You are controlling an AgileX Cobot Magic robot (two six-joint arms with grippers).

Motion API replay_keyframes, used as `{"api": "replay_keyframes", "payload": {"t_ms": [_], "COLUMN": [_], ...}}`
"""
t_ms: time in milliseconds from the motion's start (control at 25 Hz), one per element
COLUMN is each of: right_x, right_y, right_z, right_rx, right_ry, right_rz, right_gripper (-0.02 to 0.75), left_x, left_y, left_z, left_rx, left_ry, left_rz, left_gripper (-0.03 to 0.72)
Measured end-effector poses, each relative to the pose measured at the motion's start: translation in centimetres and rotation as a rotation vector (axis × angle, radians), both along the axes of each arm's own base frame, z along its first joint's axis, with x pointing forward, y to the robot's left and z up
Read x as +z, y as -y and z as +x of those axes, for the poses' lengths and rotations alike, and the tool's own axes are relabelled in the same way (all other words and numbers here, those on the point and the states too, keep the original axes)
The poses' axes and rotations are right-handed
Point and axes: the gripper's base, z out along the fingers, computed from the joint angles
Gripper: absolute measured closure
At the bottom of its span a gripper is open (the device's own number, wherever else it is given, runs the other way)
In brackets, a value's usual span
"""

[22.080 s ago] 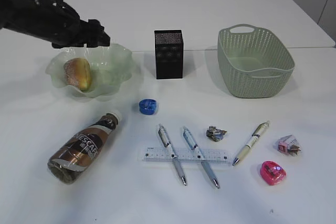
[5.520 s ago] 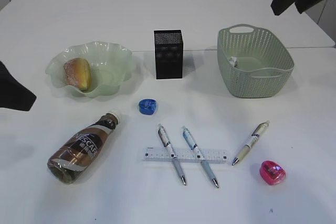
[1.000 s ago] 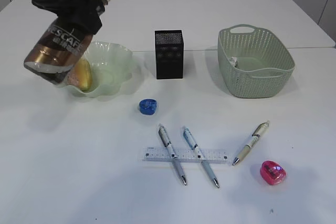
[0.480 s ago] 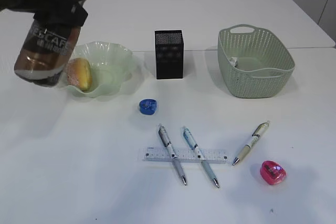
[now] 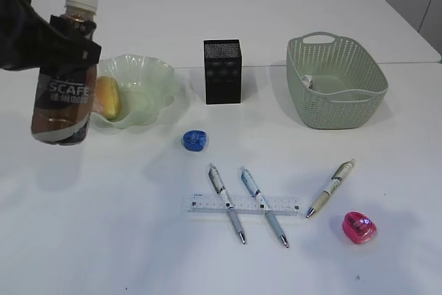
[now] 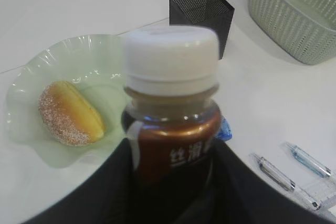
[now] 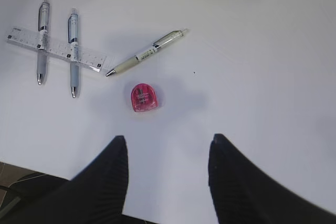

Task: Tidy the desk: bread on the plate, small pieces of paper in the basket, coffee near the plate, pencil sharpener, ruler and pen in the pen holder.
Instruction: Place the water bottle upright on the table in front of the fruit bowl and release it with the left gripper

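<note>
Standing upright now, the brown coffee bottle with the white cap (image 5: 63,77), tilted a moment ago, hangs above the table at the far left, just beside the pale green wavy-rimmed plate (image 5: 148,81) holding the sugared bread roll (image 5: 108,97). Left gripper (image 6: 173,182) is clamped around the bottle's body, arm reaching in from the left edge. Right gripper (image 7: 167,166) hovers empty, fingers apart, above the near right table, over the pink pencil sharpener (image 7: 144,97).

So that's 3 pens (image 5: 227,203), 2 sharpeners (image 5: 194,140), 1 ruler (image 5: 244,204), 1 coffee bottle (image 5: 63,81), 1 bread (image 5: 107,97), 1 plate (image 5: 148,74), 1 basket (image 5: 336,94), 1 pen holder (image 5: 222,72).
</note>
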Motion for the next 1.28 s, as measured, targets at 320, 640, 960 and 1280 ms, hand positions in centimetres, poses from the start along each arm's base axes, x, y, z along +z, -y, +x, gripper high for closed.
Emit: {"api": "replay_keyframes", "payload": {"t_ms": [320,640,960,1280], "right_x": [-0.1,-0.1,0.0,0.0], "right_y": [0.0,0.0,0.0,-0.1], "right_z": [0.0,0.1,0.1,0.1], "right_rx": [-0.002,-0.002,-0.001,0.001], "right_ry": [0.002,0.009,0.010,0.014], "right_rz": [-0.001,-0.001,0.004,0.017], "right_gripper": [0.341,0.341,0.341,0.341], "left_x": [-2.7,-4.6,-5.5,-6.5], "left_y": [-0.7,-1.8,-2.4,-3.8], "left_z": [-0.6,-1.7,-2.3,-3.6], "left_rx": [0.047,0.104,0.139,0.231], "left_ry": [0.194,0.396,0.507,0.580], "left_rz": [-0.071,-0.142,-0.176,-0.224], "left_gripper": [0.402,0.402,0.402,0.402]}}
